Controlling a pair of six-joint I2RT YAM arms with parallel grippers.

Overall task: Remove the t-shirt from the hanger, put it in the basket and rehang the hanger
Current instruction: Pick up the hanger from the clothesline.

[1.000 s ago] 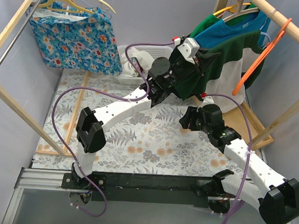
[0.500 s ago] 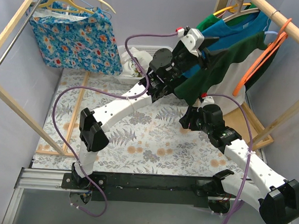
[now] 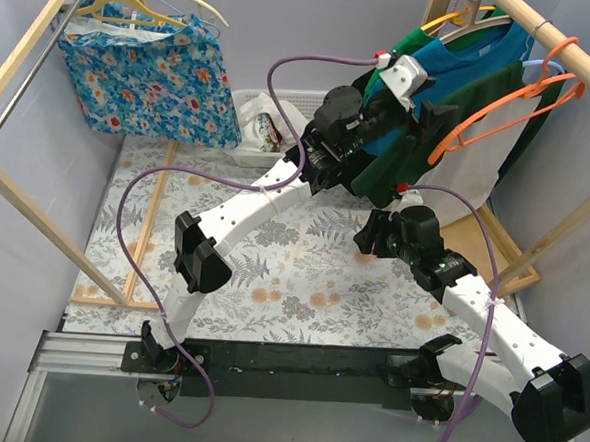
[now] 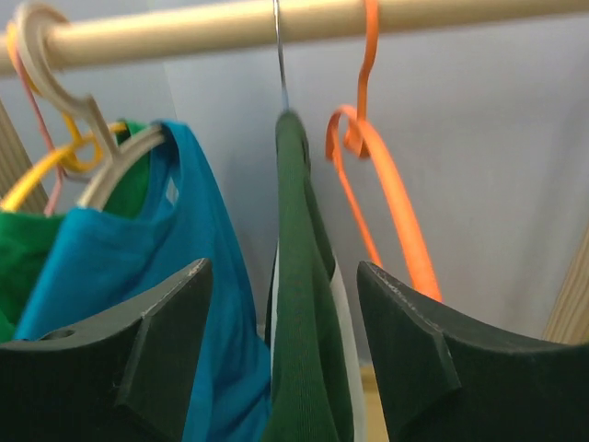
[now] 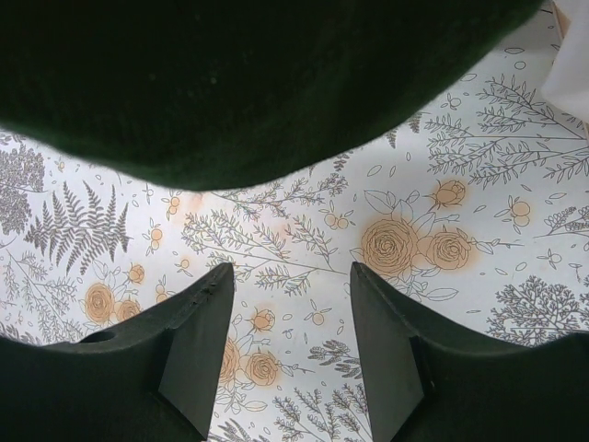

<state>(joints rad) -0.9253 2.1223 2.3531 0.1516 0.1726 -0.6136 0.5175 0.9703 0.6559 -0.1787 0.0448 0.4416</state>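
A dark green t-shirt (image 4: 299, 304) hangs on a thin wire hanger (image 4: 279, 64) from the wooden rod (image 4: 276, 23). My left gripper (image 4: 281, 359) is open, one jaw on each side of the shirt's shoulder, just below the rod. In the top view the left gripper (image 3: 432, 114) is raised high at the rack and the green t-shirt (image 3: 390, 177) drapes below it. My right gripper (image 5: 293, 341) is open and empty above the floral table, under the shirt's dark hem (image 5: 258, 83). The right gripper also shows in the top view (image 3: 366, 235).
An orange hanger (image 4: 396, 212) hangs empty right of the green shirt, a blue t-shirt (image 4: 175, 258) and a lighter green one left of it. A floral garment (image 3: 144, 72) hangs on the far-left rack. A white basket (image 3: 271, 119) sits at the back.
My left arm has moved slightly sideways, near the rod. The orange hanger has swung on the rod. The right arm has not moved.
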